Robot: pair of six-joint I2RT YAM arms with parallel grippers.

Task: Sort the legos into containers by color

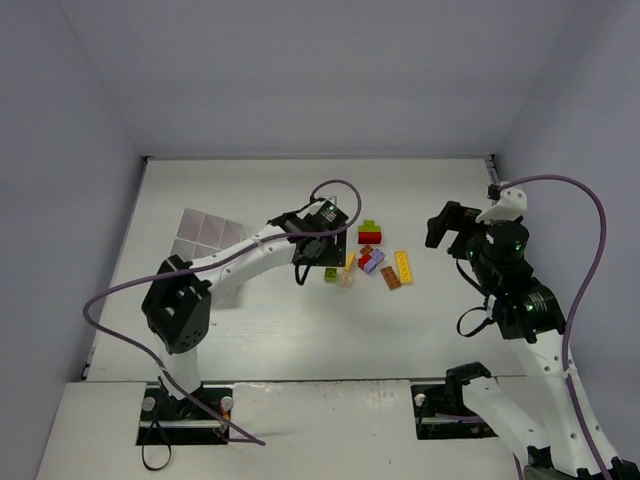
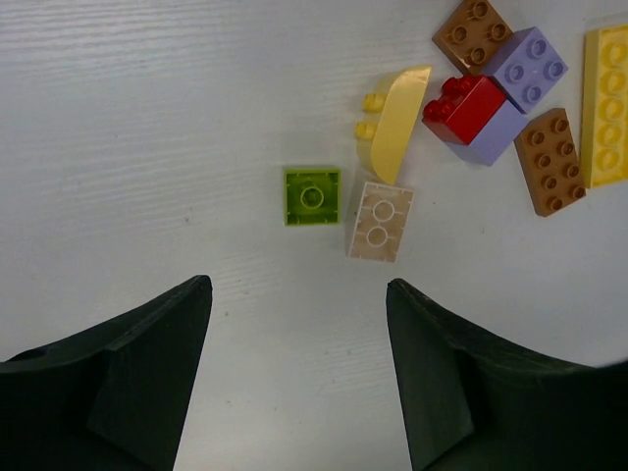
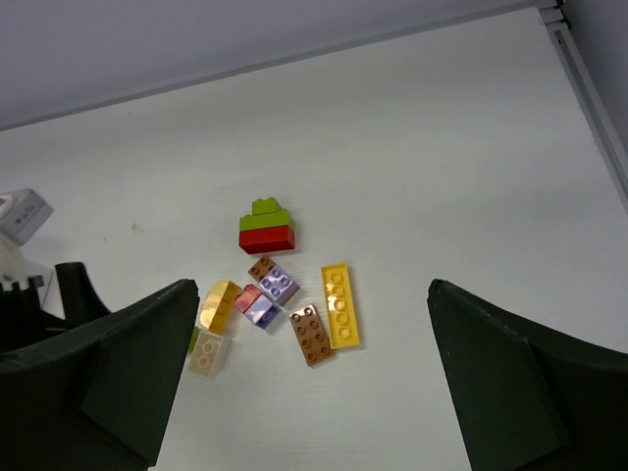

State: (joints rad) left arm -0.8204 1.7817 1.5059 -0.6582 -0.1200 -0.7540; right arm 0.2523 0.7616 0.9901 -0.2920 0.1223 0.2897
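Hovering low over the table (image 1: pixel 450 330), the left gripper (image 2: pixel 296 294) stands spread and empty, with 2 bricks just ahead of it (a green brick (image 2: pixel 312 195) and a beige brick (image 2: pixel 380 222)). The other legos (image 1: pixel 375 258) cluster just right of them. The right gripper (image 3: pixel 312 289) gapes wide, holding nothing. The tray (image 1: pixel 205 235) sits far left.
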